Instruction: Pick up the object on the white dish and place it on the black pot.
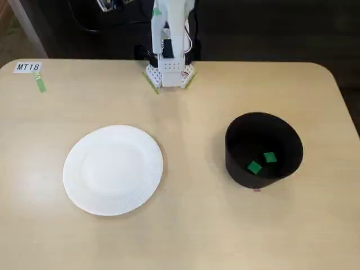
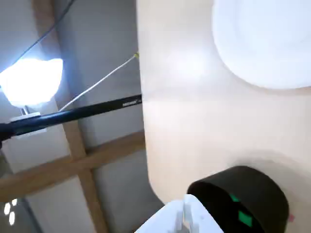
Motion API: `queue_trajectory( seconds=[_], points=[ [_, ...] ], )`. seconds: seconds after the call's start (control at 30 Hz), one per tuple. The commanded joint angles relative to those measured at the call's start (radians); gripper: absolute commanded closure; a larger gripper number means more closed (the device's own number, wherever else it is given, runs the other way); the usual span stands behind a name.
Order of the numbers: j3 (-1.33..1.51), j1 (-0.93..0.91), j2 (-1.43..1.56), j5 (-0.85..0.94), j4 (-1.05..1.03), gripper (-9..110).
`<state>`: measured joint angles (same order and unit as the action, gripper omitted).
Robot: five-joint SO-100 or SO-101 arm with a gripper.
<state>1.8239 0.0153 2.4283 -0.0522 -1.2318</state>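
Both green cubes point(image 1: 254, 167) lie side by side on the floor of the black pot point(image 1: 263, 151), well apart from the arm point(image 1: 170, 42) folded at the bench's point(image 1: 191, 225) far edge. The white plate point(image 1: 113, 169) is bare, so nothing seems left to pick up. The jaws are shut on nothing.

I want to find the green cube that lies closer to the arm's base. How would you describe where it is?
In the fixed view, start from the black pot on the right side of the table, across from the white dish. Two green cubes lie inside it. The one you want sits higher and further right in the picture; its neighbour lies lower left.
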Motion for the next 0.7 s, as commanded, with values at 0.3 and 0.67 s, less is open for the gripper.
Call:
queue_trajectory(
  seconds=[0.3,0.67],
  points=[
    [0.723,0.002,0.472,0.020,0.222,101],
    [1.132,0.011,0.902,0.025,0.238,101]
  ],
)
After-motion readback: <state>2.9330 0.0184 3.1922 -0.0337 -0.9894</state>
